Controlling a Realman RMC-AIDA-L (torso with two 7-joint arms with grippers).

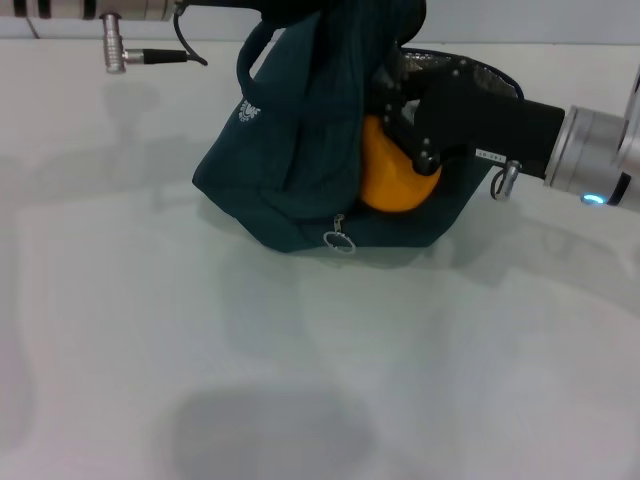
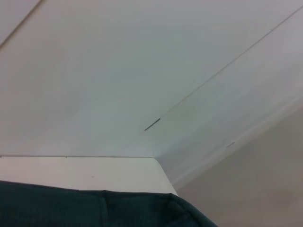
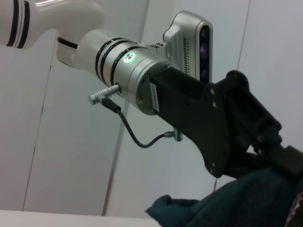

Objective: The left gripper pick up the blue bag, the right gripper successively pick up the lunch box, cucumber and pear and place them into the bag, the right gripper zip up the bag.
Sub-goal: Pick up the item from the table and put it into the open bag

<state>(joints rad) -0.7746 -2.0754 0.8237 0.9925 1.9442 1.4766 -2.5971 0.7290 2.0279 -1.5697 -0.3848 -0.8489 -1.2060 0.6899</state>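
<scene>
Pale tabletop [image 1: 300, 380] lies before you, and on it the blue bag [image 1: 300, 170] slumps, zipper ring [image 1: 340, 241] toward you. Just behind, the pear [image 1: 390, 180] sits at the bag's open mouth, beneath your right gripper [image 1: 405, 135], which reaches in from the right. Farther back, your left gripper [image 3: 246, 137] clenches the bag's top, holding it up from above.

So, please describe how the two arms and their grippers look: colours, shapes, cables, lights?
The right gripper is matte black and blocky, on a silver cylindrical wrist with a small blue light. The left gripper is the same black angular build, behind it a silver wrist ring with a green light, a thin black cable on a metal plug, a grey camera module, and a white arm with black bands.
</scene>
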